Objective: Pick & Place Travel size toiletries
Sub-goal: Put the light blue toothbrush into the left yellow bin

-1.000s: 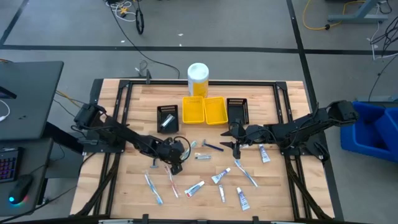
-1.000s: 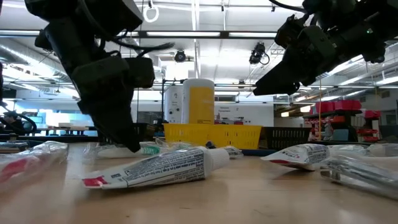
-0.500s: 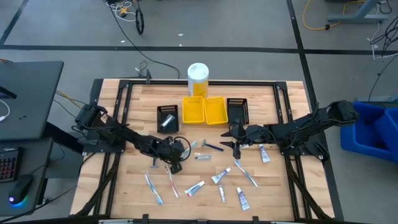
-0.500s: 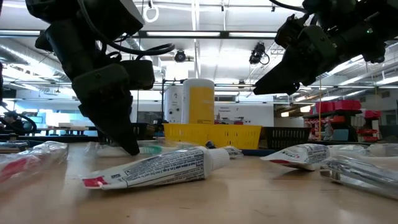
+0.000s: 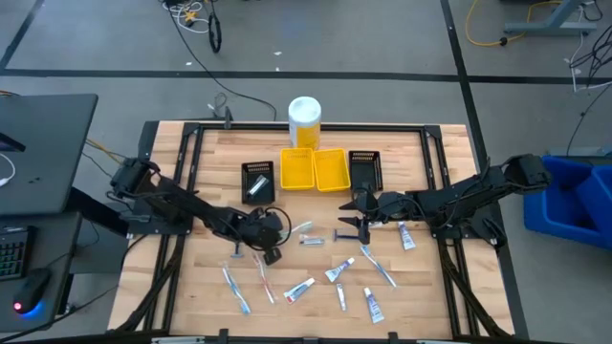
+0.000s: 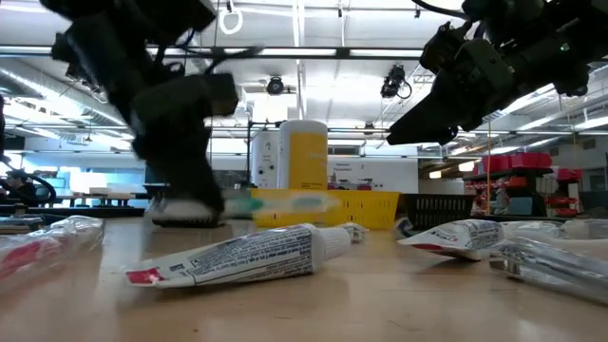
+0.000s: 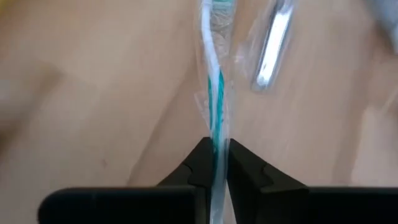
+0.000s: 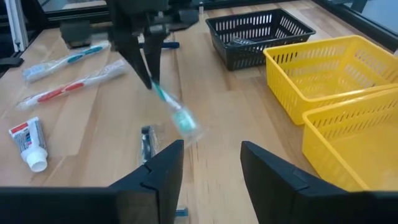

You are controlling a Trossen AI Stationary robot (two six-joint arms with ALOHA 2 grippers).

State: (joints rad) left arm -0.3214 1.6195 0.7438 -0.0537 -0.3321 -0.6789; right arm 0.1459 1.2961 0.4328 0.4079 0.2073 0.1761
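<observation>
Your left tool (image 7: 214, 163) pinched the green toothbrush (image 8: 169, 106) above the desk (image 5: 421, 287); your right tool (image 8: 208, 158) hung spread near the yellow bins (image 5: 316, 169).

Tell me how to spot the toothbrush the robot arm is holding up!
Find the two yellow bins at the back of the wooden table, then come forward and a bit left to the left gripper. It pinches a green-and-white toothbrush in clear wrap. The other toothbrushes lie flat and are blue or red; only this one is lifted.
</observation>
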